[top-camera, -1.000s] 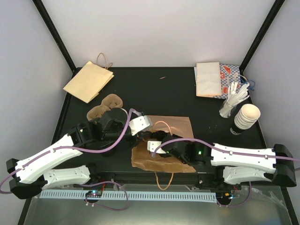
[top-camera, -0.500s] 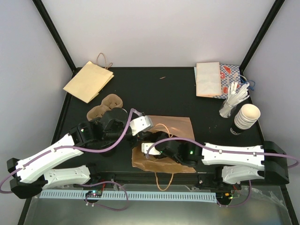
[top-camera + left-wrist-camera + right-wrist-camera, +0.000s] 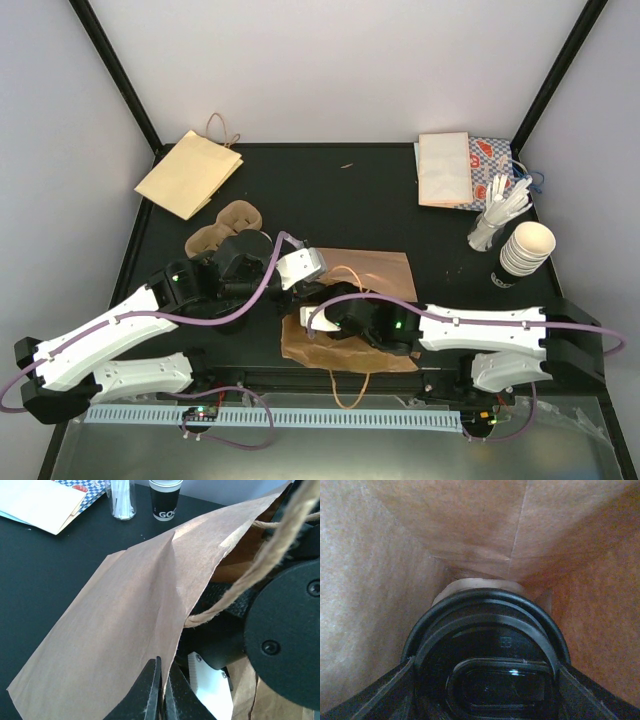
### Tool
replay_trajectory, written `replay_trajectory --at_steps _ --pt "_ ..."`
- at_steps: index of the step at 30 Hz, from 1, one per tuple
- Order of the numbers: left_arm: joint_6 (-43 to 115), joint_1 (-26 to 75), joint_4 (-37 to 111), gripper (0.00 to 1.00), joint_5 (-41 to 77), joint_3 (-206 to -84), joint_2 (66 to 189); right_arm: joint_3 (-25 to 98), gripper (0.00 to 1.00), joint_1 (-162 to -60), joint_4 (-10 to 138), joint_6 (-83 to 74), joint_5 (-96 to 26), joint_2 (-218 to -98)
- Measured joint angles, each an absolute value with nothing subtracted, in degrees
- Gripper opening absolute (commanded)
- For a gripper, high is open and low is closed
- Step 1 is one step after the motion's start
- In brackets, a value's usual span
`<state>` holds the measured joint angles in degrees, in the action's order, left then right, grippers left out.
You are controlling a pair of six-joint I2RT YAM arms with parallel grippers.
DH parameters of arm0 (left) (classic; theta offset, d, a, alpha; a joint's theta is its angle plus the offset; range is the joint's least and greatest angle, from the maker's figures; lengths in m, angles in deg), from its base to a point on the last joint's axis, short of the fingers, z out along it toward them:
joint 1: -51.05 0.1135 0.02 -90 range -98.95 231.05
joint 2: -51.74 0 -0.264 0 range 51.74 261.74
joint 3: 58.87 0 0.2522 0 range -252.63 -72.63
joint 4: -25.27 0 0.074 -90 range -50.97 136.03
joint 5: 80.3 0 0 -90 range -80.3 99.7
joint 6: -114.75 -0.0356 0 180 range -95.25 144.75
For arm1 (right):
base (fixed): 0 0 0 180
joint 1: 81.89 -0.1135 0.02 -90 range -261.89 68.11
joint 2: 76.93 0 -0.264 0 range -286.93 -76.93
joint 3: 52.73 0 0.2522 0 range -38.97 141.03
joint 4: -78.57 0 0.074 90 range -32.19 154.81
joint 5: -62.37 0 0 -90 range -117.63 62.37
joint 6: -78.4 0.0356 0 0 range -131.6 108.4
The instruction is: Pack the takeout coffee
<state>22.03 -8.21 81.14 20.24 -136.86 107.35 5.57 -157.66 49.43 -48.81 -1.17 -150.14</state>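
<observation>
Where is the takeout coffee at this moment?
Inside the brown paper bag at the near centre of the table. The right wrist view shows the takeout coffee, black-lidded, between the fingers of the right gripper, with bag walls all around.

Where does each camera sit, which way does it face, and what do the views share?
Top external: above and behind the bases, looking down on the table; left arm and right arm show, meeting at the bag.
Left wrist: on the left arm, looking along the shut left gripper pinching the bag's edge; the right arm shows too.
Right wrist: inside the bag, facing the lidded cup in the right gripper.
Shared: all three see the bag.
</observation>
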Motion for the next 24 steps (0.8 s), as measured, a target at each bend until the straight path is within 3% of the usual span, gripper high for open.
replay_trajectory --at_steps 24 --pt "23.1 -8.2 81.6 0.01 20.5 -136.9 107.4 6.6 0.54 -156.3 51.9 -49.5 -0.7 -155.6"
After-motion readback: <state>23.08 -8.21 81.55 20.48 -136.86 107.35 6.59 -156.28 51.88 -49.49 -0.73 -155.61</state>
